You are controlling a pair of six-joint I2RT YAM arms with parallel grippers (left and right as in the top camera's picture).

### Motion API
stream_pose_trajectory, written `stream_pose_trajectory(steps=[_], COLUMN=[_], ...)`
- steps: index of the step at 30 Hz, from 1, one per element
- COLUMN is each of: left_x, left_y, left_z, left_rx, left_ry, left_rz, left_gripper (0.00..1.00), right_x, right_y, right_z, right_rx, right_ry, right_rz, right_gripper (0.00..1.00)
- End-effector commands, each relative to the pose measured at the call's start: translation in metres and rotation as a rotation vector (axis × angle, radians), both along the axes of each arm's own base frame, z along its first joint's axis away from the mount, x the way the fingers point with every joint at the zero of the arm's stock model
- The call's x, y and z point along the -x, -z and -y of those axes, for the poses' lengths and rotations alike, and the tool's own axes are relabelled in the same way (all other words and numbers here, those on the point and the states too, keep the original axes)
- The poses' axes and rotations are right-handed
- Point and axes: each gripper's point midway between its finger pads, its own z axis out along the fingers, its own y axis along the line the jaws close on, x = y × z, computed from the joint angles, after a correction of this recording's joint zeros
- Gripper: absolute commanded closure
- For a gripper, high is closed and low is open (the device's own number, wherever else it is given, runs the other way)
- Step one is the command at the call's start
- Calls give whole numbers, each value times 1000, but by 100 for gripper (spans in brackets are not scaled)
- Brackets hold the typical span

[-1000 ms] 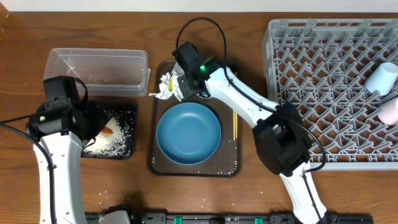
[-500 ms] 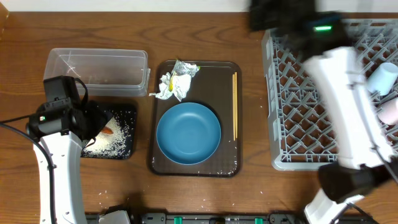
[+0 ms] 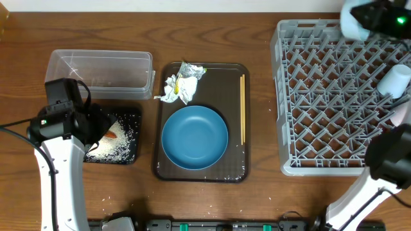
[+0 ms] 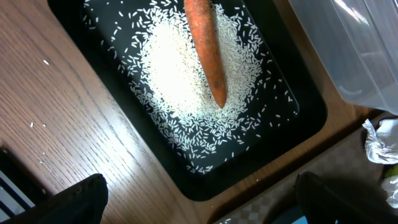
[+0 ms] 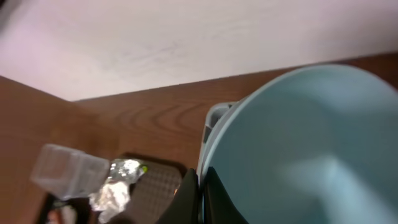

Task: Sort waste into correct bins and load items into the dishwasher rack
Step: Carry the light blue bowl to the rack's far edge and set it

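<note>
On the brown wood-grain table (image 3: 257, 205), backed by a plain white wall (image 5: 124, 37), the layout runs as follows. At the left, the clear tub (image 3: 99, 74) stands at the rear with the black tray (image 3: 130, 122) just in front of it. That tray holds a mound of white rice (image 4: 180, 81) with the carrot piece (image 4: 205, 50) lying across it, and stray grains lie on the bare wood beside it. The left gripper (image 4: 202, 186) hangs above the tray's left side, fingers spread wide and grasping nothing. At centre, the brown serving tray (image 3: 234, 74) carries the dark blue bowl (image 3: 194, 137), upright. The crumpled tissue (image 3: 172, 88) and the wrapper (image 3: 191, 70) touch one another at its rear left corner. The chopsticks (image 3: 243, 109) lie along its right side. At the right, the grey dishwasher rack (image 3: 321, 96) holds the white cup (image 3: 393, 81) against its right edge, and the pink cup (image 3: 403, 115) sits just in front of that, partly hidden by the arm. The right gripper (image 5: 200, 186) is clenched on the rim of the light blue bowl (image 5: 298, 149), held over the rack's rear edge. Any printing on the wrapper is too small to read.
</note>
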Motion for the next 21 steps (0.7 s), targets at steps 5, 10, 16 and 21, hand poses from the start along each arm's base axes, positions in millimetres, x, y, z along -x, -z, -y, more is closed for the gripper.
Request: stream_pose_trajectory(steps=[5,10,16,21], left_x=[0,0,0,0], left_y=[-3,-3,-3,-3], left_z=[-4,-4,-4,-4], left_rx=[-13,-13,-13,-13], left_ry=[-18,-18,-18,-18], left_rz=[1,1,1,1], left_gripper=[2,1,2,2], right_x=[1,-2,-5,-6], right_y=[27,54,65,66], right_z=[10,31,39,40], right_rx=[-218,-244,-241,-235], right_ry=[-106,-70,-66,-68], right_rz=[-7,-47,-42,-35], right_gripper=[99,99,99,99])
